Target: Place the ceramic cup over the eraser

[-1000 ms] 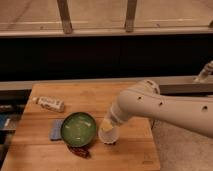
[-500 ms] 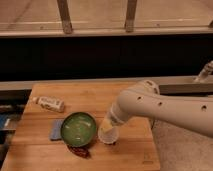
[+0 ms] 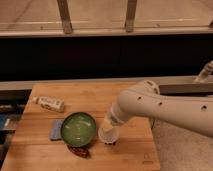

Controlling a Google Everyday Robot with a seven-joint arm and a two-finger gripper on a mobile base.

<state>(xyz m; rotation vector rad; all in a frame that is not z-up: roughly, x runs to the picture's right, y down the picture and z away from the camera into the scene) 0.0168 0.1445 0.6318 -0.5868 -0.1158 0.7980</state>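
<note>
Cup [image 3: 108, 134], whitish, sits low centre of the frame, just right of the green bowl, w/ the eraser [image 3: 112, 143] peeking out dark at its base. Largest first: wooden table [image 3: 90, 97] fills the lower left; white arm [image 3: 165, 107] reaches in from the right. Green bowl [image 3: 78, 128] at lower centre-left. White bottle [image 3: 50, 103] lies on its side, left. Blue pad [image 3: 56, 129] touches the bowl's left edge; dark red thing [image 3: 79, 150] just below the bowl. Gripper [image 3: 109, 131] is at the cup; finger state: can't tell.
</note>
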